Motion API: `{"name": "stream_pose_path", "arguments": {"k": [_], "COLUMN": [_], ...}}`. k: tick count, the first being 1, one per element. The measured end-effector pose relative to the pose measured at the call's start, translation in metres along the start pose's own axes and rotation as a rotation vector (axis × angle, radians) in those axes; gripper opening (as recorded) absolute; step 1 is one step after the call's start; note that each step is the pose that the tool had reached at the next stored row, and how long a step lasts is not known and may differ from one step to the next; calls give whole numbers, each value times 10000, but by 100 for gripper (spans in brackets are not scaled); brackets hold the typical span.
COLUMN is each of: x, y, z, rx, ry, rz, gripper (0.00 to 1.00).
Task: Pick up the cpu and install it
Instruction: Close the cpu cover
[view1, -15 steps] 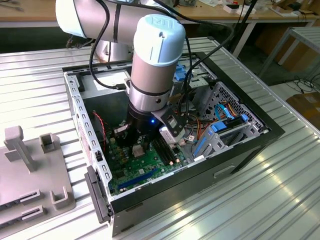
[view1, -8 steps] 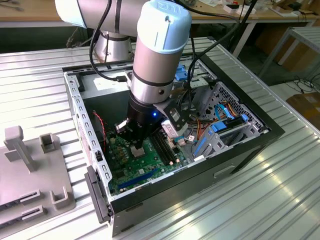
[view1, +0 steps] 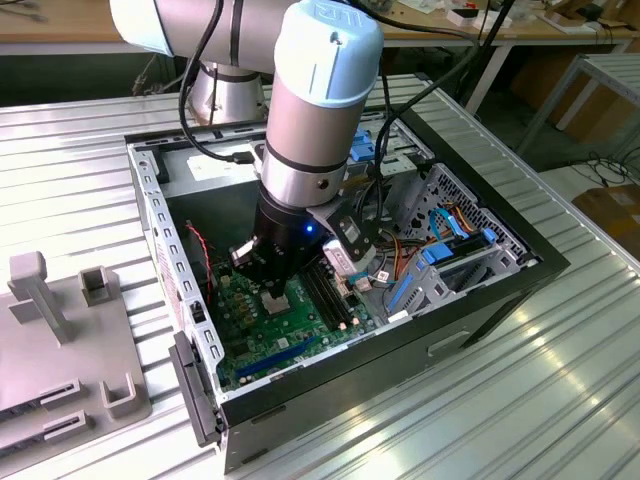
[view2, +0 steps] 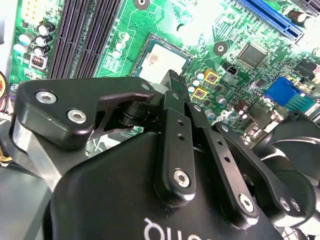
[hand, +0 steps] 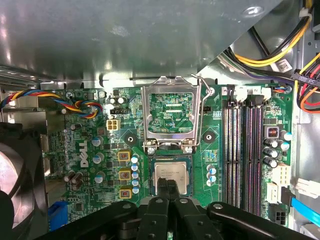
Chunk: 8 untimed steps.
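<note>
The cpu (hand: 173, 171), a small silver-grey square, lies flat in its socket on the green board (hand: 90, 150) inside the open computer case (view1: 500, 290). It also shows in the second wrist view (view2: 159, 59) and as a pale square under the tool in the exterior view (view1: 275, 299). My gripper (hand: 167, 183) hangs right over the cpu's near edge, shut, its two black fingers pressed together with nothing between them. In the second wrist view the gripper (view2: 173, 79) ends just beside the cpu. The socket's metal frame (hand: 172, 107) stands flipped open behind the chip.
Black memory slots (hand: 245, 150) run beside the socket. A black fan (hand: 15, 185) and coloured cables (hand: 75, 102) sit on the other side. Yellow and red wires (hand: 295, 45) hang near the drive bay. Case walls (view1: 165, 250) ring the board. A grey fixture (view1: 60, 340) lies on the table.
</note>
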<state>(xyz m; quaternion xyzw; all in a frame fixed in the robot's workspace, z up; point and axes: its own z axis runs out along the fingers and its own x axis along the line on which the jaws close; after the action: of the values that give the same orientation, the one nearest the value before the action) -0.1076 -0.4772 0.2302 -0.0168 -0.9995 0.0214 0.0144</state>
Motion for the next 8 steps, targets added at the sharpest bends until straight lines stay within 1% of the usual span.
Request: {"name": "stream_pose_path", "arguments": {"k": [2, 4, 5, 6, 7, 8], "x": [-2, -38, -66, -124, -167, -188], "y": [0, 2, 3, 6, 9, 9], "z": [0, -1, -2, -1, -2, -2], "rx": [-1, 0, 1, -1, 0, 0], "ry": [0, -1, 0, -1, -1, -1], "rz": [-1, 0, -2, -5, -8, -18], "gripper": [11, 11, 11, 11, 11, 11]}}
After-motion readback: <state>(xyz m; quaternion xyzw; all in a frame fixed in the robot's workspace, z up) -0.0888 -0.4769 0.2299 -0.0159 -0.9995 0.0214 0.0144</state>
